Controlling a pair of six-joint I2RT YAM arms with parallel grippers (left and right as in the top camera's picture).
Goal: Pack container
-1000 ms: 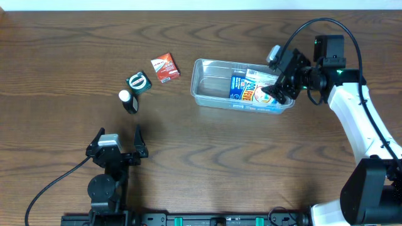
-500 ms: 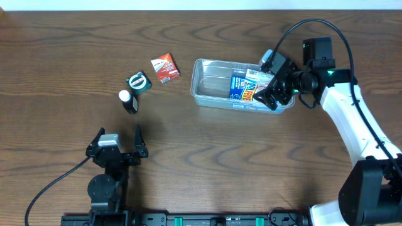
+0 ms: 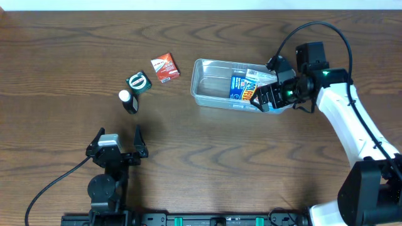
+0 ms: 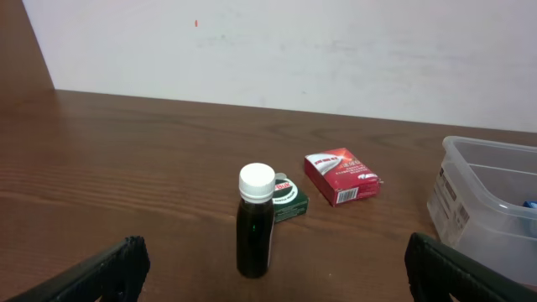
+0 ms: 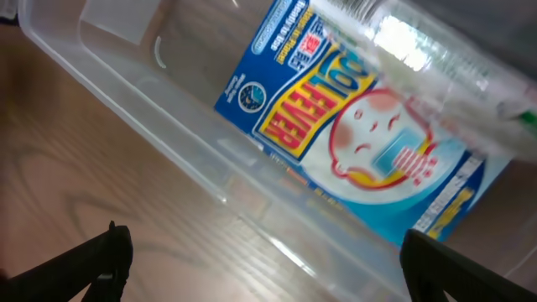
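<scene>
The clear plastic container [image 3: 210, 80] sits right of centre and holds a blue packet [image 3: 241, 86] and a clear wrapped packet [image 3: 262, 75]. My right gripper [image 3: 262, 100] is open and empty, hovering over the container's near right rim; its view shows the blue packet [image 5: 352, 134] inside the container [image 5: 143, 143]. A small dark bottle with a white cap [image 3: 128, 100], a green packet [image 3: 138, 82] and a red packet [image 3: 165, 67] lie left of the container. My left gripper [image 3: 119, 139] is open and empty near the front, facing the bottle [image 4: 255, 220].
The left wrist view shows the green packet [image 4: 287, 197], the red packet [image 4: 341, 176] and the container's left end [image 4: 482, 197] beyond the bottle. A white wall runs along the table's far edge.
My right gripper has moved left and toward the front, from the container's right end to over its near right rim. The left arm has not moved.
</scene>
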